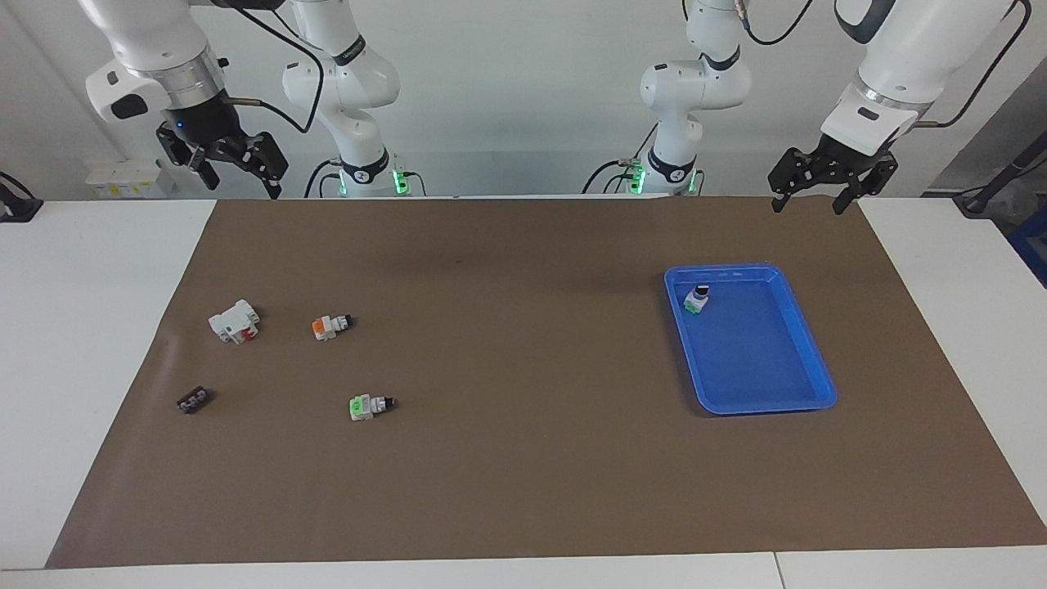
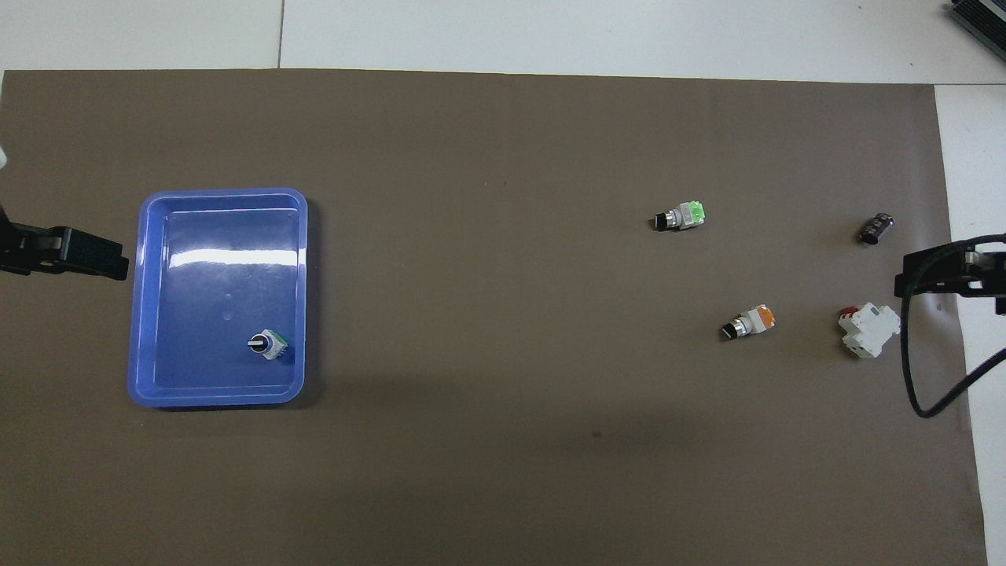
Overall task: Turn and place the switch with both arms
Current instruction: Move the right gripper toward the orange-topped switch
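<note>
Overhead view alone shows switch (image 2: 748,322) knob's round face.

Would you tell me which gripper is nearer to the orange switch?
Right. The right gripper hangs above that end of the table, near the orange switch; the left gripper waits by the blue tray.

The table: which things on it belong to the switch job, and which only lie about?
Job: orange switch, lying on its side; left gripper and right gripper, both raised, empty; blue tray.
Lying about: green switch, white-and-red block, small black part, switch in tray.
</note>
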